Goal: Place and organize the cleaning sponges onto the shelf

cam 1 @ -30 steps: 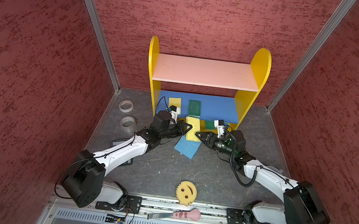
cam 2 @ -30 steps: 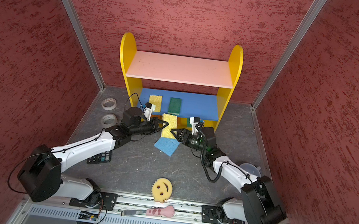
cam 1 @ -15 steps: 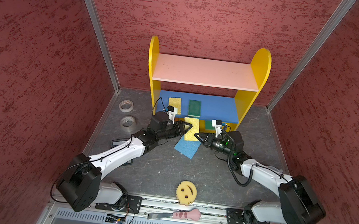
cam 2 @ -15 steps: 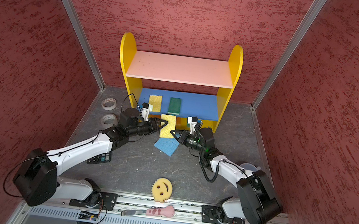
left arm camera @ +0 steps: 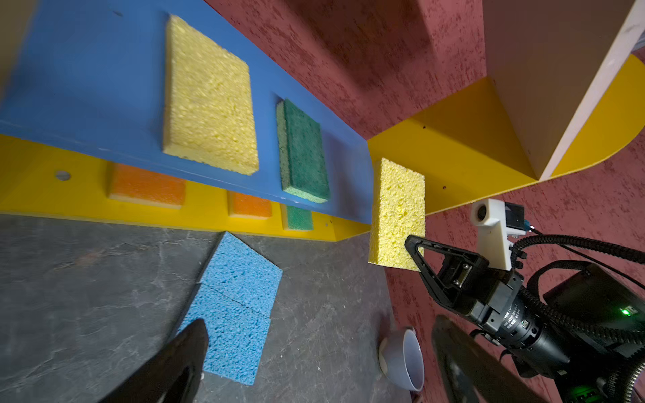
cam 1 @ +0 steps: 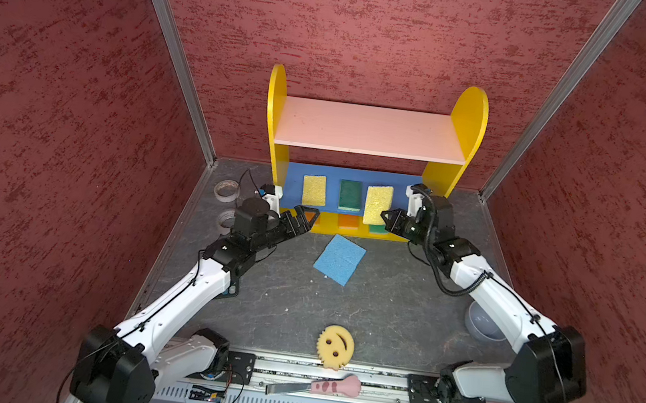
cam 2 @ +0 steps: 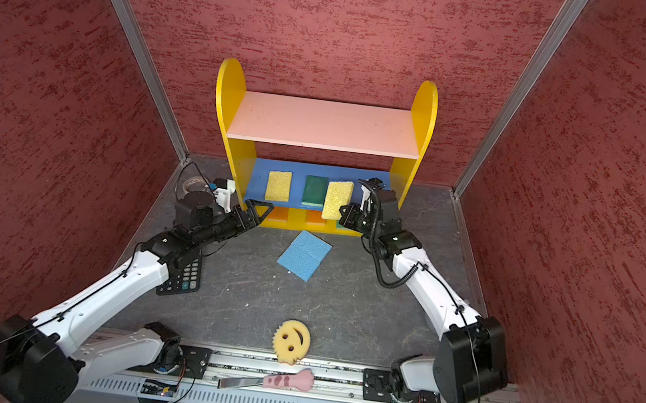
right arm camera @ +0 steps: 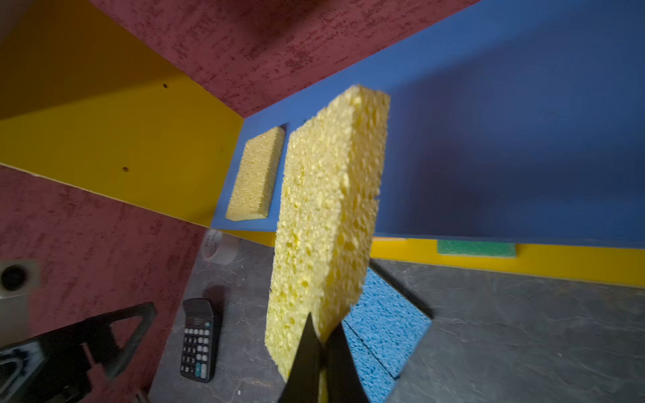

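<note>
At the right front edge of the blue board (cam 1: 335, 172), our right gripper (cam 1: 385, 218) clamps 1 yellow sponge (cam 1: 378, 203), the left gripper (cam 1: 308, 218) spread empty; next we should lay it flat beside the green sponge (cam 1: 350, 194).

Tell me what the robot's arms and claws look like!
The left arm and right arm are white tubes with chunky black joints and thin black cables. The left claw and right claw are black, with hollow triangle-shaped fingers. A small white box sits behind each claw.
</note>
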Motion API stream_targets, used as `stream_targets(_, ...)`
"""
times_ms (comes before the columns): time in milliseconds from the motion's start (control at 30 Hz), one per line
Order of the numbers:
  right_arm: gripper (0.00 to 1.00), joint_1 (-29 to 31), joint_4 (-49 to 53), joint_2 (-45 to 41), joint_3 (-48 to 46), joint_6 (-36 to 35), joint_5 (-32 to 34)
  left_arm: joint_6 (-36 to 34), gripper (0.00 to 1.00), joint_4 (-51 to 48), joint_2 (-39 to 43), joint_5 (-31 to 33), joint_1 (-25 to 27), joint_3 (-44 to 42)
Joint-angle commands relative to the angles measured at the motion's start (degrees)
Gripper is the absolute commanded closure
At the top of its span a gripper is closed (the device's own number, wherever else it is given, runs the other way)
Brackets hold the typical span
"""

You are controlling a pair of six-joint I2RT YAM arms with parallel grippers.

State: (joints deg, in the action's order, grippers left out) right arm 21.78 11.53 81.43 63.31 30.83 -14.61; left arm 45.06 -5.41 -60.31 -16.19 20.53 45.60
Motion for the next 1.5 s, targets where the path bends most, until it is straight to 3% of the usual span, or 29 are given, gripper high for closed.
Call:
stream_targets(0, 1.00, -0.66, 7.02, 3.87, 3.43, -7.24, 4.39, -2.38, 0.01, -4.44, 2.42, 1.38, -1.70, -1.09)
stream_targets(300, 1.00, -2.48, 10.52, 9.86, 10.49, -13.09, 8.41, -1.99, 0.01, -5.71, 3.15, 0.99, -2.70, -1.88)
stream_targets(633, 1.00, -4.37, 11.74, 16.09, 16.49, -15.52, 9.63, -1.18, 0.00, -4.42, 1.21, -0.16, -2.69, -1.85)
stream_targets(967, 1.00, -4.64, 16.67, 23.34, 23.59, -19.08, 14.96, -1.20, 0.01, -4.43, 0.48, -0.30, -2.73, -1.75)
stream_targets(1467, 0.97, -4.73, 16.27, 23.72, 22.92, -19.32, 19.42, -0.23, 0.00, -3.64, -2.68, -0.81, -2.25, -0.56)
